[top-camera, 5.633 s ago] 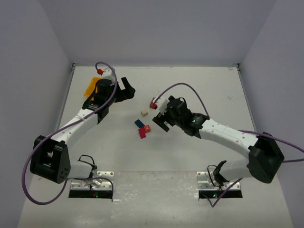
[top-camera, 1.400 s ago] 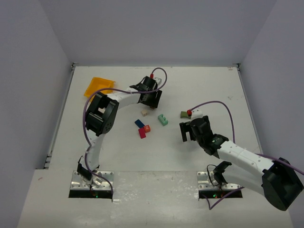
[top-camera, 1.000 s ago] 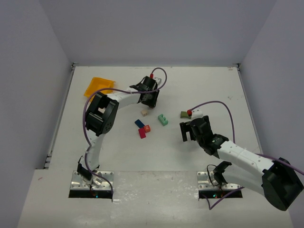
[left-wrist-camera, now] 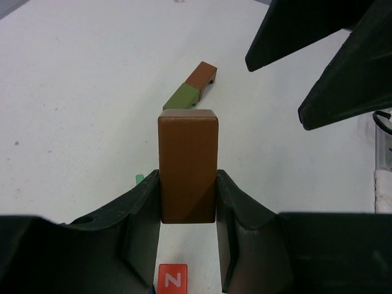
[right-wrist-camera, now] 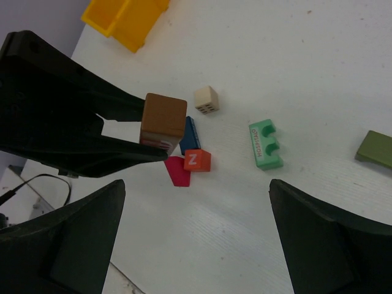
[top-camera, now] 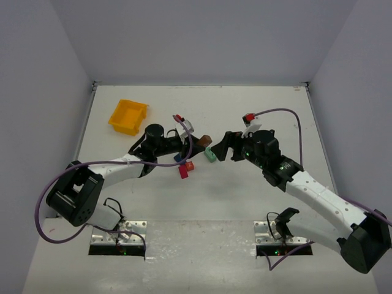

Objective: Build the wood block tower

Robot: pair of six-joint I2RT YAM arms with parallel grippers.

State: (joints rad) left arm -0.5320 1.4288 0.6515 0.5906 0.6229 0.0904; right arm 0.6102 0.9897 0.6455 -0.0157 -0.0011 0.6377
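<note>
My left gripper (left-wrist-camera: 187,184) is shut on an upright brown block (left-wrist-camera: 187,165), held above the table; from above the block (top-camera: 204,140) sits at the fingertips. Below it lie an orange lettered cube (right-wrist-camera: 197,160), a red block (right-wrist-camera: 177,171), a blue block (right-wrist-camera: 190,135) and a tan cube (right-wrist-camera: 207,99). A teal notched block (right-wrist-camera: 266,144) lies to the right, and an olive block (right-wrist-camera: 375,148) farther right. My right gripper (top-camera: 222,147) is open and empty, facing the held block from the right, beside the teal block (top-camera: 210,154).
A yellow-orange tray (top-camera: 128,116) stands at the back left. In the left wrist view, an olive block (left-wrist-camera: 182,97) and a small brown piece (left-wrist-camera: 201,75) lie end to end on the table beyond the held block. The two grippers are close together at mid-table.
The left arm has swung forward and now holds the brown block over the block cluster. The right gripper has moved up and left towards it, covering the olive block from above.
</note>
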